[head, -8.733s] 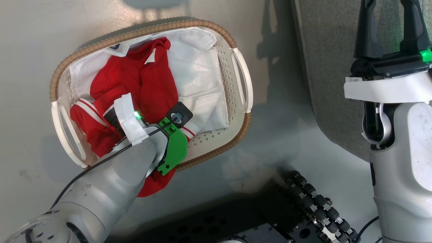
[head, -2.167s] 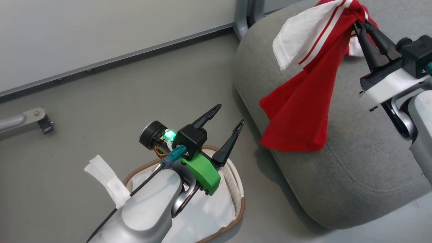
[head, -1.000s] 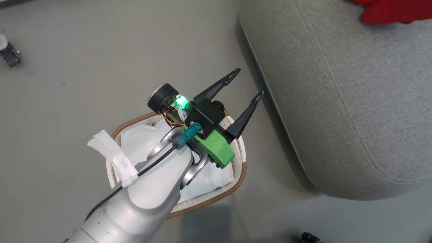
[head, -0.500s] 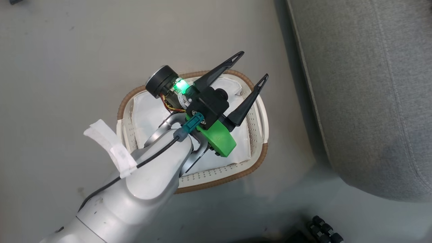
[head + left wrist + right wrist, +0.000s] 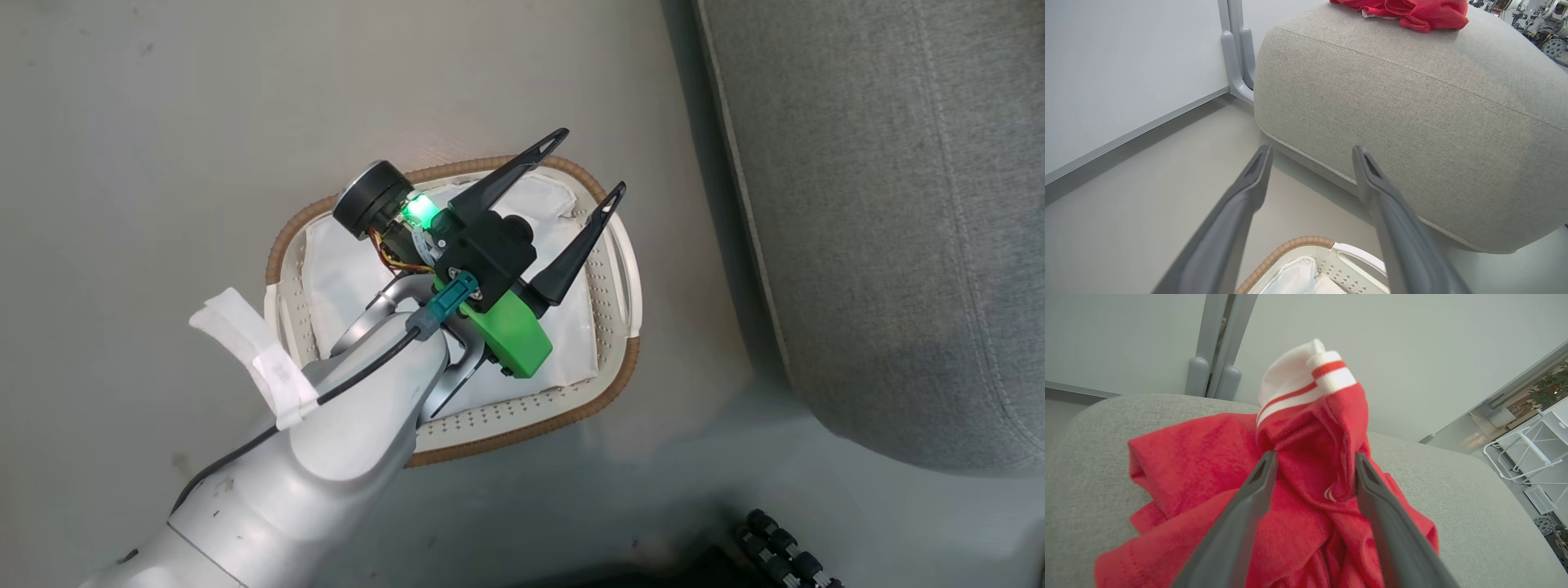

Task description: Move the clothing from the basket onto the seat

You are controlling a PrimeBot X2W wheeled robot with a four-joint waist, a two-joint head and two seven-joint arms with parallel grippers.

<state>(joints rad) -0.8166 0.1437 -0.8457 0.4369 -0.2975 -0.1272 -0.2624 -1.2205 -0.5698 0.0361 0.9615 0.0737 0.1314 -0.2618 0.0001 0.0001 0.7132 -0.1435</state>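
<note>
Meanwhile the clothing [image 5: 1200, 457], which some seconds before had been bunched in the basket [image 5: 506, 418] under the left tool [image 5: 589, 161], lay heaped on top of the seat [image 5: 1412, 102]. A couple of seconds earlier it had hung from the right tool [image 5: 1315, 456] over the seat's edge. In the last half second the head view had barely changed (the whole scene slid a little, so the camera had moved).

The left tool hovered above the basket with its fingers spread wide, holding nothing, the white liner [image 5: 351, 261] beneath it. The right tool's fingers stood just as far apart, with a raised fold of the clothing, striped white at its top, between them. Whether they touched the cloth I could not tell.

The left forearm [image 5: 351, 425] hid part of the basket, and the seat ran off the frame's edge.
</note>
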